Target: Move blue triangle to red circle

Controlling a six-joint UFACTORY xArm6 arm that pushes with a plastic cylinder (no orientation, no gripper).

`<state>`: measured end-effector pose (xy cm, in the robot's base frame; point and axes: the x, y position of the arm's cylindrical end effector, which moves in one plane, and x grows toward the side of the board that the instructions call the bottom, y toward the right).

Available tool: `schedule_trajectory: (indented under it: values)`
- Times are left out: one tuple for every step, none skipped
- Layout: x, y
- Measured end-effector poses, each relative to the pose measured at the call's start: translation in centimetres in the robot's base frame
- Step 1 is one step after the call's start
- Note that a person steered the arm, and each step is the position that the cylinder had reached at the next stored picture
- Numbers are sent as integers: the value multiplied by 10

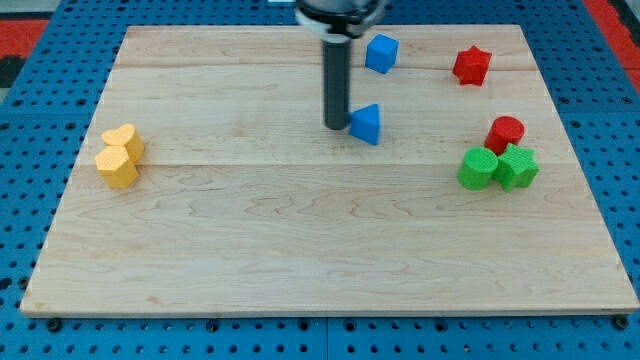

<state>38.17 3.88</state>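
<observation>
While resting on the surface (300, 250), tip (336, 126) touching left side of blue triangle (366, 123). No claw fitted; state cannot be told. Red circle (505, 132) far right, beside green blocks (497, 168).

Pale wooden board (300, 250) with visible grain, lying on blue perforated pegboard (30, 120); red patches at the top corners (25, 30)

Your rod stands upright in the upper middle of the frame. My tip (336, 126) rests down at table level.
</observation>
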Motion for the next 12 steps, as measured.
schedule_trajectory:
  values:
    - [0,40]
    - [-20,35]
    - [-22,52]
    - [2,83]
    - [6,106]
    - [-19,85]
    - [-7,52]
    - [38,48]
    - [52,78]
    - [33,113]
    - [21,129]
    - [7,91]
